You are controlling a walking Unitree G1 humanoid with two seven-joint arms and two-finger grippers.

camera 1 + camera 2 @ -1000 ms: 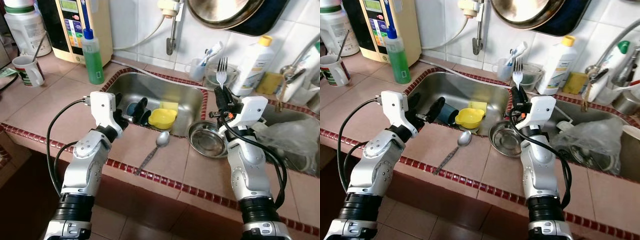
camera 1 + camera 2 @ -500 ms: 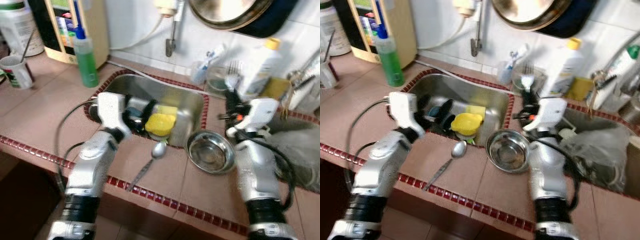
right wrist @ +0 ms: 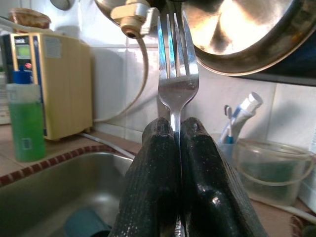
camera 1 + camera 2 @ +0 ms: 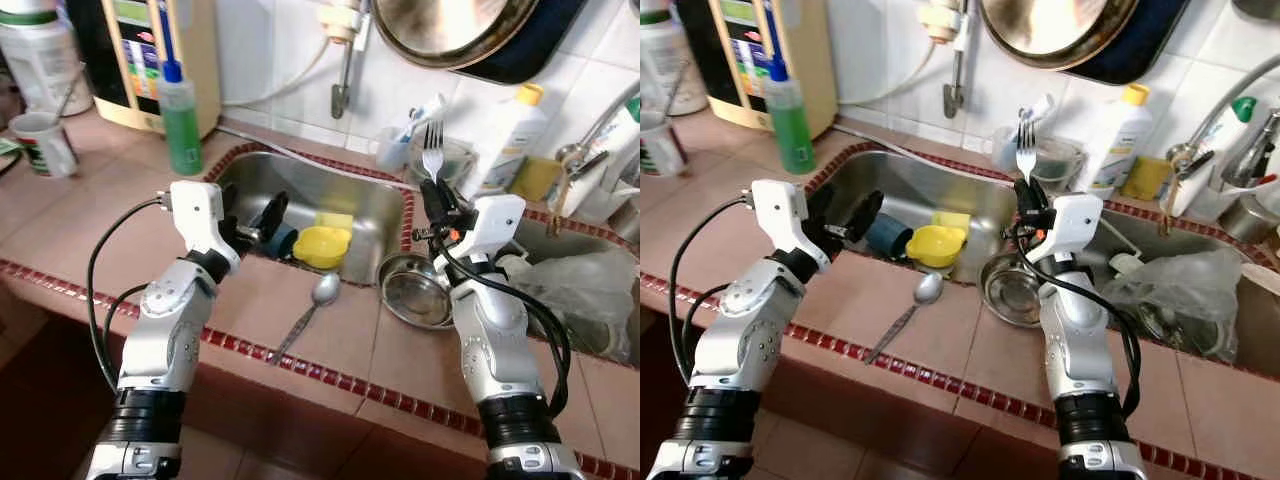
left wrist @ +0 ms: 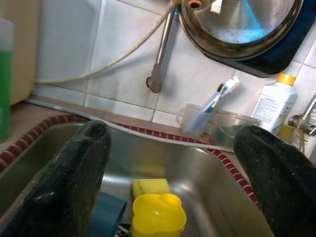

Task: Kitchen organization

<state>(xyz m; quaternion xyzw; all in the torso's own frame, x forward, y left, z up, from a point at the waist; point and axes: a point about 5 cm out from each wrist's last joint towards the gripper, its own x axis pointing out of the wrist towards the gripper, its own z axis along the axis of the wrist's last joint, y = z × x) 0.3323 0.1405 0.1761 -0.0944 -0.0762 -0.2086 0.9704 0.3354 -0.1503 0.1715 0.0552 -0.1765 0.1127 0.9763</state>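
Tiled counter (image 4: 90, 215) w/ red trim, steel sink (image 4: 375, 205) set into it; big pan (image 4: 455, 25) hangs on wall above, top cut off by frame edge. Second basin on robot's right holds a plastic bag (image 4: 585, 285), contents under it hard to make out. Beige appliance (image 4: 175, 55) at back left, partly cut off; green soap bottle (image 4: 181, 120) in front of it, mug (image 4: 40, 143) further left. White bottle (image 4: 515, 125) + clear cup w/ toothbrushes (image 4: 398, 140) along back wall. In sink: yellow bowl (image 4: 323, 246), yellow sponge (image 4: 336, 219) behind it, blue cup (image 4: 886, 235) half hidden by left gripper (image 4: 262, 221). Left gripper hovers over sink's near-left edge, fingers spread wide, nothing between them (wrist view confirms). Steel bowl (image 4: 415, 292) on counter by sink's right corner, right arm covers part of its rim. Spoon (image 4: 308, 313) lies on counter in front of sink, bowl end toward sink. Right gripper (image 4: 437, 200) above the steel bowl, fingers clamped on fork (image 4: 432, 150) handle, tines up; handle itself hidden inside fingers.
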